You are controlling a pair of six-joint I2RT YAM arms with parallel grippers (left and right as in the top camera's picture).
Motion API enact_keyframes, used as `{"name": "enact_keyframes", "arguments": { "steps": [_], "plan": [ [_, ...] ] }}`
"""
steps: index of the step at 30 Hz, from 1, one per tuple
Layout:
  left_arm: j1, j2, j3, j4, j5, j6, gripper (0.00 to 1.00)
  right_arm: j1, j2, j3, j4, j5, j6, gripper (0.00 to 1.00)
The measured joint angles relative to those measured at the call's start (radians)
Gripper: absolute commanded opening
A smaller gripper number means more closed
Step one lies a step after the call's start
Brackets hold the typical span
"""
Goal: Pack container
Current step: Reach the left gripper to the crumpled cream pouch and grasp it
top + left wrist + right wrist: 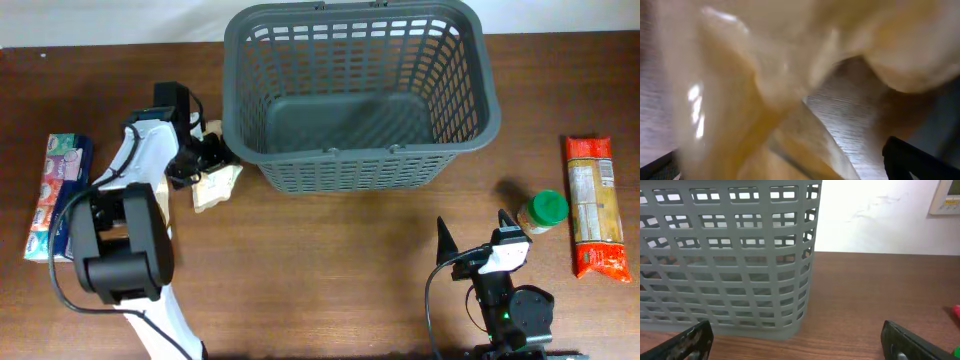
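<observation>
The dark grey basket (470, 110) stands at the back middle of the table with nothing in it; its lattice wall fills the left of the right wrist view (730, 255). My left gripper (205, 160) is low at the basket's left, its fingers spread around a clear bag of beige food (217, 185). In the left wrist view that bag (765, 90) is blurred and fills the frame between the fingers. My right gripper (795, 342) is open and empty near the front right, facing the basket.
A green-lidded jar (546, 211) and an orange pasta packet (594, 205) lie at the right. A pack of tissues (55, 195) lies at the far left. A wall and a white panel (945, 197) stand behind the table.
</observation>
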Motion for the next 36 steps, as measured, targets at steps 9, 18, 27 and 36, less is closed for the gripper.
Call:
{"name": "enact_keyframes", "arguments": {
  "steps": [9, 18, 27, 36],
  "plan": [
    [0.000, 0.023, 0.003, 0.016, -0.018, 0.024, 0.99, 0.000, 0.000, 0.000, 0.000, 0.000, 0.001, 0.99],
    [-0.002, 0.044, 0.015, 0.015, -0.038, 0.030, 0.59, 0.000, 0.000, 0.000, 0.000, 0.000, 0.001, 0.99],
    [0.002, 0.052, 0.028, 0.020, -0.044, 0.039, 0.02, 0.000, 0.000, 0.000, 0.000, 0.000, 0.001, 0.99],
    [0.002, 0.052, 0.028, 0.019, -0.043, 0.039, 0.02, 0.000, 0.000, 0.000, 0.000, 0.000, 0.000, 0.99]
  ]
}}
